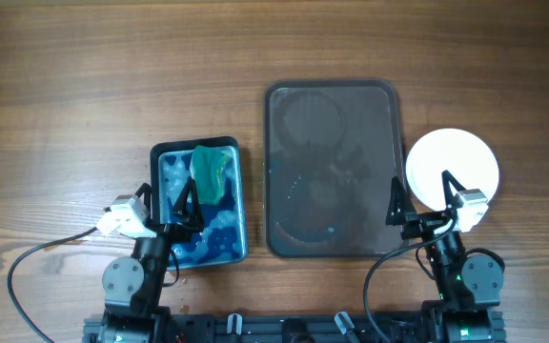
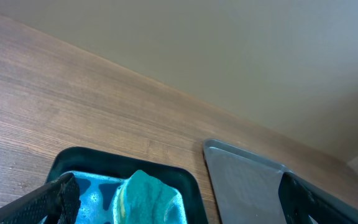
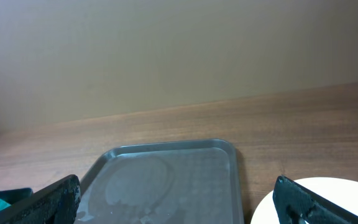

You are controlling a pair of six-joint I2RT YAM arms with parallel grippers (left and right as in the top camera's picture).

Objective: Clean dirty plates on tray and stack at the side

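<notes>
grippers: left gripper (image 1: 167, 195) and right gripper (image 1: 421, 189) both spread wide, empty | plates (image 1: 451, 164): on the table (image 1: 84, 95) just right of the tray (image 1: 351, 143), top face plain white, count hidden | tray: bare, long axis running away from robot | nearer: right arm, plates just ahead of it | judgement: likely done

Two black robot arms (image 1: 151, 257) at the table's (image 1: 65, 95) near edge, with round grey joint housings (image 1: 122, 278). The left gripper (image 1: 168, 198) and right gripper (image 1: 421, 195) bear black tapering fingers (image 1: 187, 198). A white camera block (image 1: 122, 221) tops each wrist, and black cables (image 1: 10, 278) loop from both.
</notes>
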